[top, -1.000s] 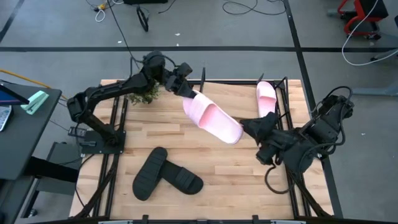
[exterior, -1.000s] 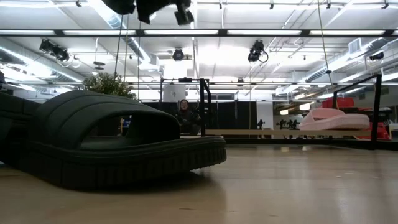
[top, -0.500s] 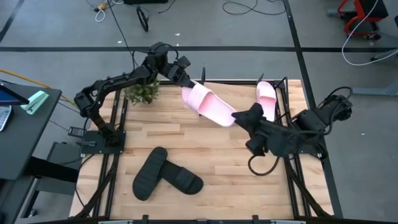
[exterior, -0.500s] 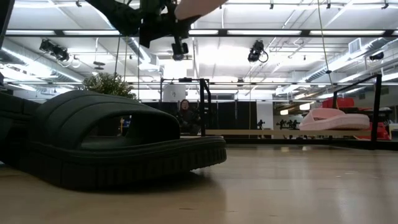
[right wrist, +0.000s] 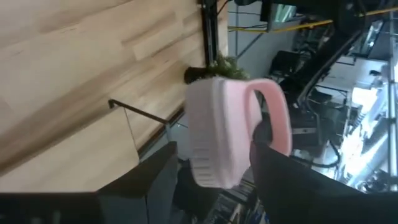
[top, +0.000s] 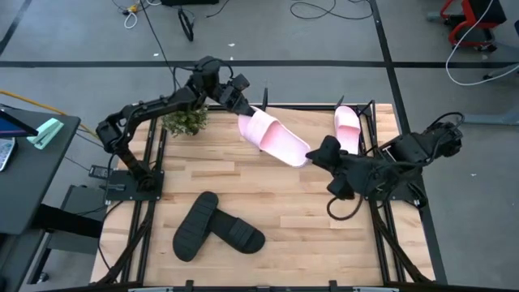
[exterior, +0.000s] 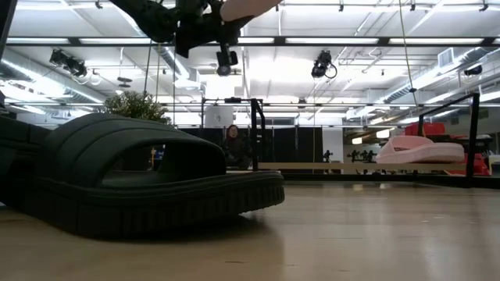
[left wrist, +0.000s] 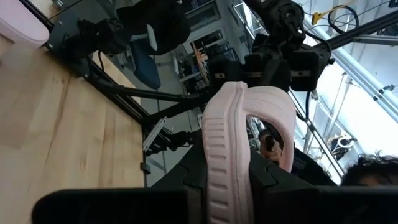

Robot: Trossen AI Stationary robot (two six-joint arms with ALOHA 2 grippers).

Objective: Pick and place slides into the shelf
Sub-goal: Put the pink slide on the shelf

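Observation:
A pale pink slide (top: pixel 276 138) hangs above the table's far middle, with my left gripper (top: pixel 242 113) shut on its toe end. My right gripper (top: pixel 320 152) is open, and its fingers stand on either side of that slide's heel end (right wrist: pixel 214 155). A second pink slide (top: pixel 347 128) lies on the shelf (top: pixel 369 109) at the far right, sole down on the wooden board (exterior: pixel 312 166). Two black slides (top: pixel 215 229) lie crossed on the table's near middle. One of them (exterior: pixel 117 179) fills the low view's left. My left gripper pinches the pink slide's toe end (left wrist: pixel 227 177) between its two fingers, coming in level from the table's far left. The slide is held about level, sole down. It reaches away from the fingers toward my right arm, lifted clear of the table. My right gripper has one finger (right wrist: pixel 155 183) beside the sole and the other (right wrist: pixel 286 180) on the strap side at the heel end. Whether either touches the slide, I cannot tell.
A small green potted plant (top: pixel 186 122) stands at the far left corner, beside my left arm. The shelf's black rods and posts (top: pixel 264 101) run along the far edge. A person (exterior: pixel 233 144) sits in the room behind the table. Bare wood lies between the black slides and the shelf.
My left gripper has carried the pink slide toward the table's far edge and a little down, still shut on its toe end. My right gripper has turned and gone toward the far edge, up to the slide's heel end.

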